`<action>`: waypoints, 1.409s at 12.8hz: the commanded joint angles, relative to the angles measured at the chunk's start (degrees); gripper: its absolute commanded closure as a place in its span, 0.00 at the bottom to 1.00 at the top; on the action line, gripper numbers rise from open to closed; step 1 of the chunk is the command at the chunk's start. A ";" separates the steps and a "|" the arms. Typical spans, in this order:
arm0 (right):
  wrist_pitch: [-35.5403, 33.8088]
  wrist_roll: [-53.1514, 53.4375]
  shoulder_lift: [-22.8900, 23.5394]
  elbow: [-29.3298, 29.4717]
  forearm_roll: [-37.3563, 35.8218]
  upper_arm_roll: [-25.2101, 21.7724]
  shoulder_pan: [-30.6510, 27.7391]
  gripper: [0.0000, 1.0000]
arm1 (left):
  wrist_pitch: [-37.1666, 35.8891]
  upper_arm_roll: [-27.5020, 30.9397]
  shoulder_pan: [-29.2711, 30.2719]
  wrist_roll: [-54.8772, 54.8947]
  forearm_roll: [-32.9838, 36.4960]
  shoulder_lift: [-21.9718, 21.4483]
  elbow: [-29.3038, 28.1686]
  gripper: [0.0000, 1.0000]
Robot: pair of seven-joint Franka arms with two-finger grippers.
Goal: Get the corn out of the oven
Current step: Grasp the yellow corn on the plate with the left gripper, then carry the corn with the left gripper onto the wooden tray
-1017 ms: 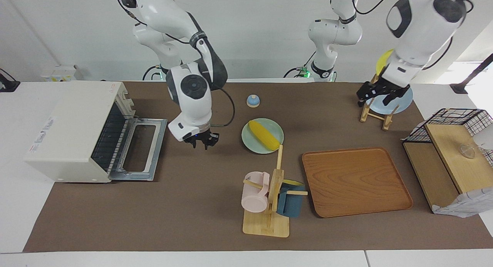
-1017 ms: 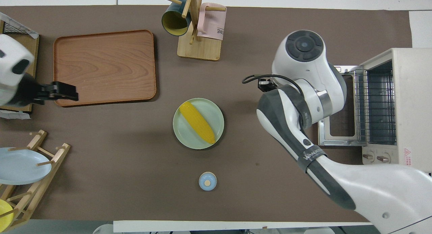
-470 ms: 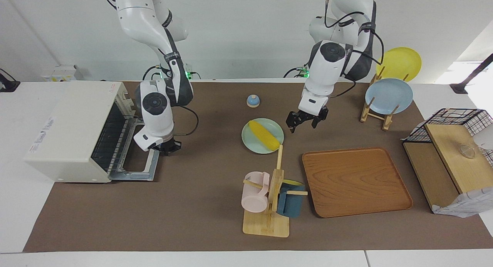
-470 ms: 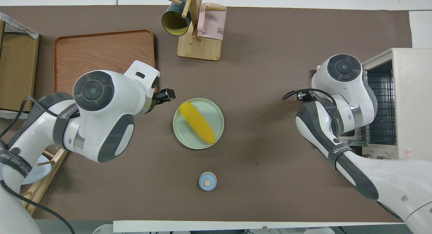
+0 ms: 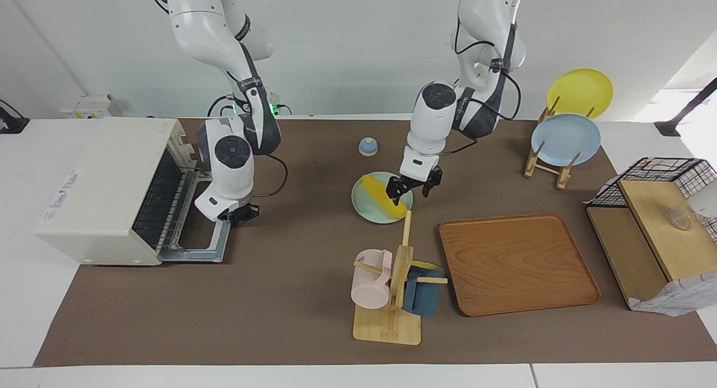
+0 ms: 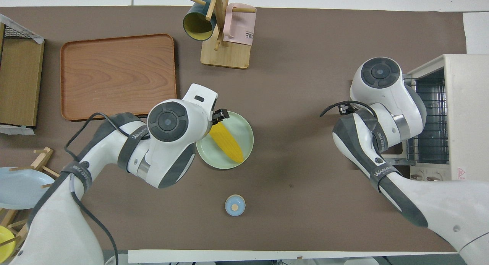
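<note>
The corn point(image 5: 376, 191) lies on a pale green plate point(image 5: 363, 207) in the middle of the table, outside the oven point(image 5: 106, 189). It also shows in the overhead view point(image 6: 228, 143), on the plate point(image 6: 244, 132). The oven stands at the right arm's end of the table point(image 6: 458, 116). Its door point(image 5: 203, 223) is folded down flat and only wire racks show inside. My left gripper point(image 5: 413, 188) is open over the plate, its fingers just above one end of the corn. My right gripper point(image 5: 239, 213) hangs low at the free edge of the oven door.
A mug tree point(image 5: 399, 276) with a pink and a blue mug stands beside a wooden tray point(image 5: 518, 265). A small blue bell point(image 5: 368, 146) sits nearer to the robots than the plate. A plate rack point(image 5: 563, 141) and a wire-and-wood rack point(image 5: 650, 225) are at the left arm's end.
My left arm swung from the plate rack to over the green plate and the corn. My right gripper moved from beside the oven door to the door's edge.
</note>
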 commanded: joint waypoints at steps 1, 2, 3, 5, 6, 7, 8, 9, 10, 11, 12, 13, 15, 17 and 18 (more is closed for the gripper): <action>-9.31 -6.83 -1.77 6.81 -1.61 -0.67 -1.92 1.00 | 4.01 0.97 -3.23 -6.05 -0.08 4.44 0.99 0.11; -11.25 -8.93 -3.87 7.08 -1.52 -0.67 -2.79 1.00 | 3.41 0.97 -3.32 -6.07 -0.08 4.45 0.91 0.54; -12.66 -11.30 -5.63 7.09 -0.83 -0.67 -3.67 1.00 | 3.23 0.97 -3.58 -6.07 -0.08 4.37 0.91 0.93; -14.69 -17.19 -8.54 7.09 1.89 -0.67 -7.70 0.96 | -2.00 1.24 -2.89 -5.55 0.01 4.28 4.40 1.00; -15.30 -20.00 -9.68 7.09 3.65 -0.67 -10.33 0.93 | -6.05 1.59 -1.31 -4.50 0.53 3.23 6.07 1.00; -16.44 -22.38 -11.17 7.17 6.88 -0.67 -12.71 0.89 | -8.96 1.68 1.31 -1.61 0.53 1.40 6.53 1.00; -18.63 -23.01 -13.36 7.78 11.35 -0.76 -14.21 0.78 | -11.07 1.68 4.64 3.46 0.53 0.25 6.53 1.00; -23.09 -22.67 -15.30 10.49 16.27 -0.84 -14.57 0.55 | -11.79 1.68 8.24 9.25 0.53 0.23 6.53 1.00; -28.79 -22.49 -16.27 15.56 18.76 -0.76 -14.58 0.03 | -11.89 1.68 13.24 17.32 0.45 0.50 6.53 1.00; -32.93 -22.14 -16.11 21.09 18.87 -0.67 -13.88 0.00 | -11.63 1.59 17.38 24.36 0.53 0.76 6.79 1.00; -35.06 -20.75 -16.11 24.11 18.96 -0.41 -13.61 0.00 | -11.54 1.50 20.99 31.22 0.27 1.54 8.10 1.00; -35.26 -20.12 -16.37 24.92 18.96 -0.23 -13.00 0.00 | -11.80 1.50 23.81 36.42 0.18 3.99 10.81 1.00; -35.35 -19.94 -16.81 25.19 18.69 -0.40 -11.85 0.00 | -11.10 1.50 28.03 44.17 0.27 10.39 16.96 1.00; -34.82 -19.94 -16.73 25.01 18.00 -0.32 -11.59 0.00 | -10.75 1.50 30.95 50.33 -0.08 14.20 21.63 1.00; -34.74 -20.03 -16.55 25.28 17.64 -0.23 -11.59 0.00 | -9.79 1.42 32.09 51.40 -0.08 15.08 22.26 1.00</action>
